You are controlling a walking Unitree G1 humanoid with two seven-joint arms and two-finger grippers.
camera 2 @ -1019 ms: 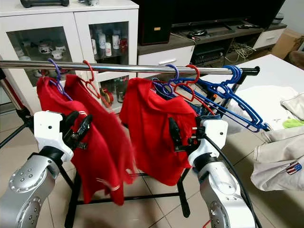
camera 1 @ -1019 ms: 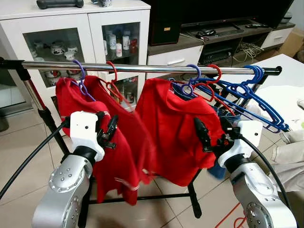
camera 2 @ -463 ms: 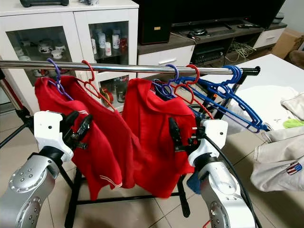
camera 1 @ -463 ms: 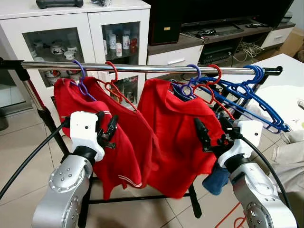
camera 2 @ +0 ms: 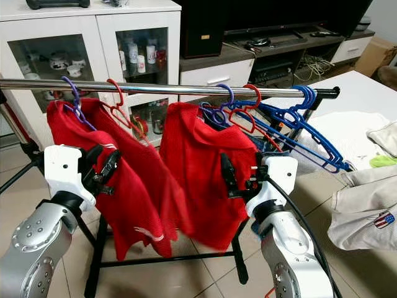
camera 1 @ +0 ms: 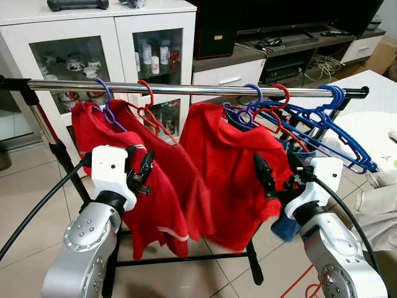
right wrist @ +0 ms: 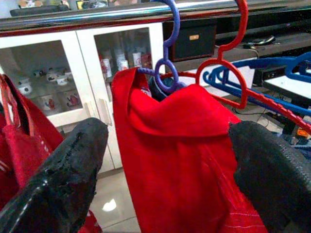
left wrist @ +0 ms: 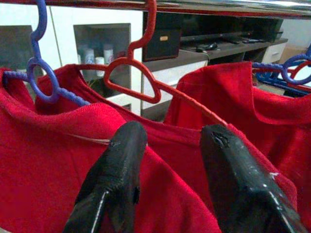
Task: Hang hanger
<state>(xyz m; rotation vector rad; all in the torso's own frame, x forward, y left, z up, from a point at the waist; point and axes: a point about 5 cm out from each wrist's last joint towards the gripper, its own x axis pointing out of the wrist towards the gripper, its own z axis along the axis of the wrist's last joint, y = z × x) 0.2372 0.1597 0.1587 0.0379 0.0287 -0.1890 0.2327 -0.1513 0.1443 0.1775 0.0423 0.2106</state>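
Hanger, red [camera 1: 151, 110], hooked on the chrome rail [camera 1: 186, 89] with a red shirt [camera 1: 149, 180] on it, just beside a purple hanger [camera 1: 107, 102]. Left eye view: left gripper [camera 1: 144, 172] sits low in front of that shirt, fingers released, nothing held; hanger is above and apart from them. Right gripper [camera 1: 273, 177] is in front of a second red shirt [camera 1: 232, 167], fingers spread, empty. Blue hangers [camera 1: 329, 127] bunch at the rail's right end.

Right eye view: same layout; white cabinet [camera 2: 93, 37] behind the rail, white tabletop [camera 2: 353, 99] at right.

Left wrist view: both black fingers [left wrist: 116, 174] are apart with the red hanger's hook and neck loop seen between and beyond them, not touching; red cloth lies under the tips.

Right wrist view: fingers [right wrist: 63, 170] are wide apart, a purple hanger loop [right wrist: 167, 73] and a red hanger [right wrist: 228, 68] on the rail beyond, clear of both.
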